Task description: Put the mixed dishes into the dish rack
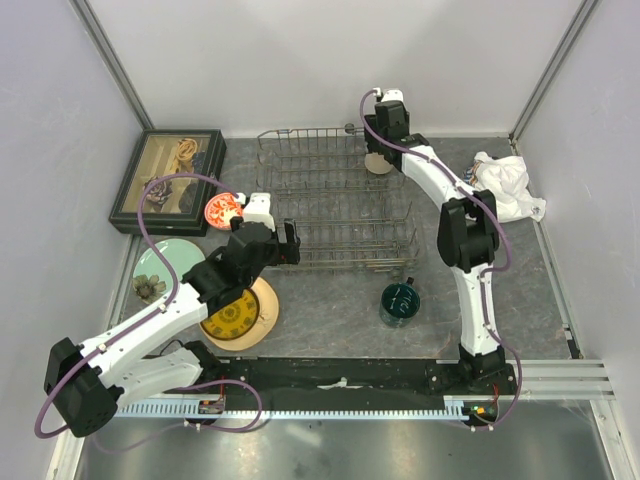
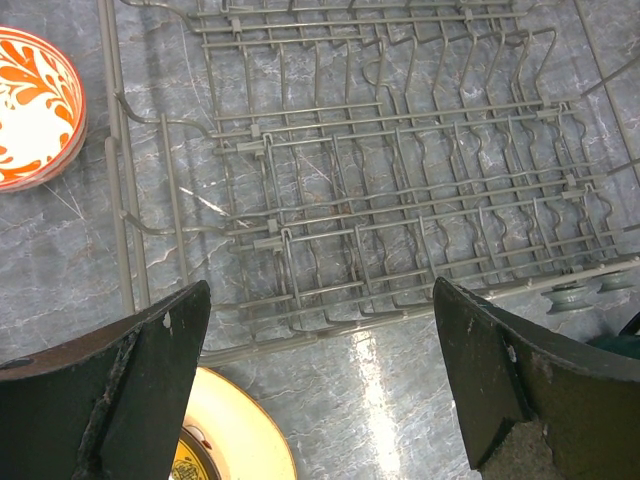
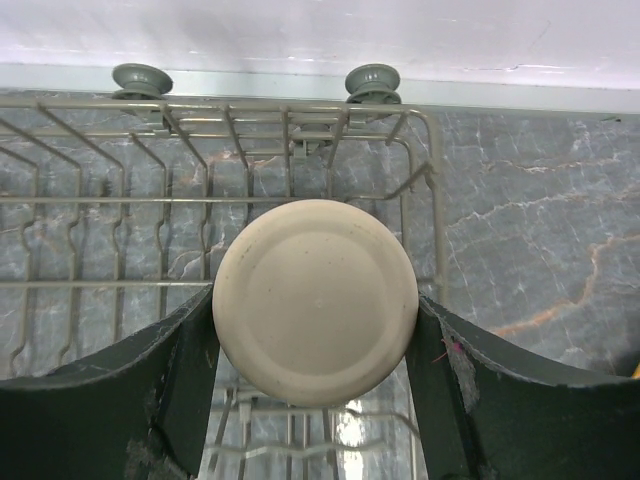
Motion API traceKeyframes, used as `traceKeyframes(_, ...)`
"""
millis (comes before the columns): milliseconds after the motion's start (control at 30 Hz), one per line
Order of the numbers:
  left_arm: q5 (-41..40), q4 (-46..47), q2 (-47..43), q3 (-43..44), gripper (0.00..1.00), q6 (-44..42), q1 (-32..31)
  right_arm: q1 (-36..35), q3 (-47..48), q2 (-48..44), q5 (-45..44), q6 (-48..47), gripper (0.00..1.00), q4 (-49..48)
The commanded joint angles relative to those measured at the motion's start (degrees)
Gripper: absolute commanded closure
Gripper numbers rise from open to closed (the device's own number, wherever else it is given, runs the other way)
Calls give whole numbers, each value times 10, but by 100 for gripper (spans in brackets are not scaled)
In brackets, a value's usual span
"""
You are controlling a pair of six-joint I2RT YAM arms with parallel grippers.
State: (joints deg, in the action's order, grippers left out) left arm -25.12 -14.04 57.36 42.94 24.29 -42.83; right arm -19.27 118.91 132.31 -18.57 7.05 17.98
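Loading barely begun: my right jaws clamp the beige cup (image 3: 315, 300), base toward the wrist camera, over the far right corner of the dish rack (image 1: 335, 200), whose prongs hold nothing yet. My left jaws hang wide apart and empty above its near left edge. The red-orange bowl (image 1: 223, 208), pale green plate (image 1: 172, 260), yellow plate (image 1: 235, 318) and dark green mug (image 1: 400, 303) wait on the bench (image 1: 330, 290). Walls crowd the rack's far side, while the near bench offers room.

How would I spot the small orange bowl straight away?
Find the grey wire dish rack at the centre. Just off its left side, beside the dark display box, sits the small bowl. It alone is red-orange with a white leafy pattern inside.
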Motion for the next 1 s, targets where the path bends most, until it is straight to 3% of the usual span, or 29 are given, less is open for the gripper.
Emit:
traceKeyframes(0,6,5,-5,-5,1,21,1,2,-31,-90,9,17,100,-33)
traceKeyframes(267,17,6,-1,-15,2,20,1,0,-64,-165,21,27,100,-30)
traceKeyframes(667,41,36,54,-26,3,17,1,-13,-258,-327,35,72,100,-37)
traceKeyframes(967,39,38,30,-20,3,16,1,-46,-353,-418,42,72,100,-17)
